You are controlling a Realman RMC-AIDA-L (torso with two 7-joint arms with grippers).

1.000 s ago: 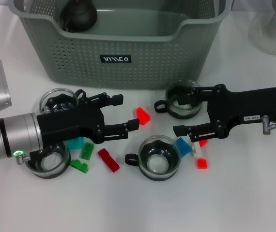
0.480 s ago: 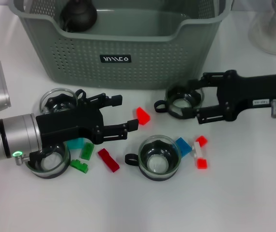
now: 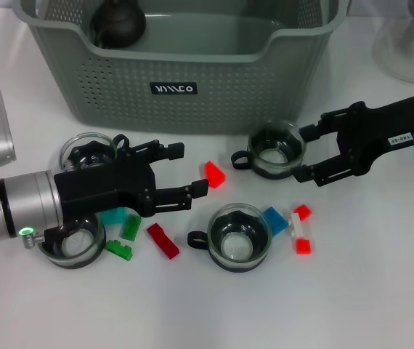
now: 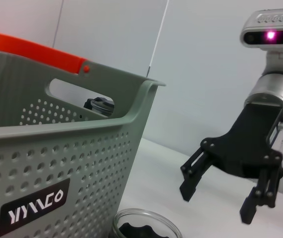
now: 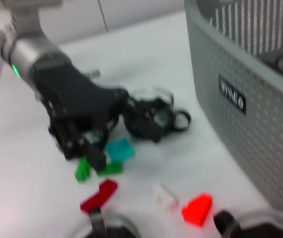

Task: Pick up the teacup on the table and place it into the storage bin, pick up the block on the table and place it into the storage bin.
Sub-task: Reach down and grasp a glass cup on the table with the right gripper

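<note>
**Head view: both claws open, nothing held**

Head view shows the bin (image 3: 192, 65) at the back of the desk (image 3: 381, 291), label side facing the robot. A dark round object (image 3: 118, 22) sits in its front left part.

Right claw (image 3: 310, 154) is spread wide, holding nothing, just right of the cup (image 3: 275, 150) nearest the bin's right front corner. One finger (image 3: 322, 131) is near the cup's rim; can't tell if it touches. The arm runs off to the right.

Left claw (image 3: 189, 169) is also wide open and empty, low over the desk, pointing at a red block (image 3: 213, 174). Its arm covers part of two more cups, one by the bin (image 3: 83, 149) and one nearer the robot (image 3: 72, 243).

A fourth cup (image 3: 237, 236) stands mid-desk, handle to the left. Loose blocks nearby: flat red (image 3: 163, 241), two green (image 3: 125, 238), teal (image 3: 114, 216) (partly under the left arm), blue (image 3: 275, 219), plus a small red/white cluster (image 3: 301, 229). All cups and blocks are on the desk, none in the bin.

Glass vessel (image 3: 410, 43) at far right, beside the bin.

Left wrist view: right claw (image 4: 221, 198) hangs open w/ a clear gap.
</note>
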